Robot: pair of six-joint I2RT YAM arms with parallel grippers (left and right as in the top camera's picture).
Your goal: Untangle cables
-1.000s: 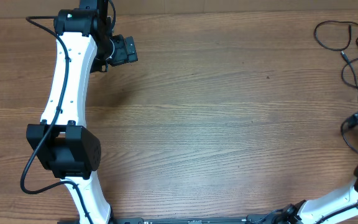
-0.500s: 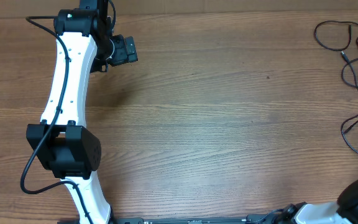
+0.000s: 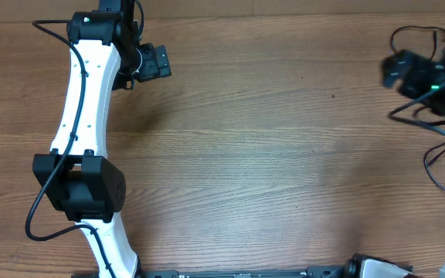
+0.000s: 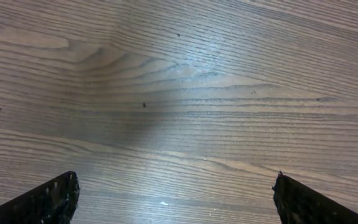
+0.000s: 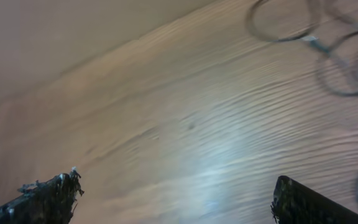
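Observation:
The cables (image 3: 437,158) are thin black cords looped together at the table's far right edge, partly hidden under my right arm. In the right wrist view their blurred loops (image 5: 337,59) show at the upper right, with a small silvery plug tip (image 5: 311,39). My right gripper (image 3: 399,71) is blurred in the overhead view, above the upper part of the loops. Its fingers (image 5: 174,199) are wide apart and empty. My left gripper (image 3: 154,62) is at the far left back, open and empty over bare wood (image 4: 176,199), far from the cables.
The wooden table (image 3: 269,154) fills the views. My left arm (image 3: 83,116) runs along the left side, with its own thick black wire. The table's back edge meets a pale wall (image 5: 73,37) in the right wrist view.
My right arm has swung from the lower right corner up to the upper right, and its gripper is now over the upper cable loops. The left arm has not moved.

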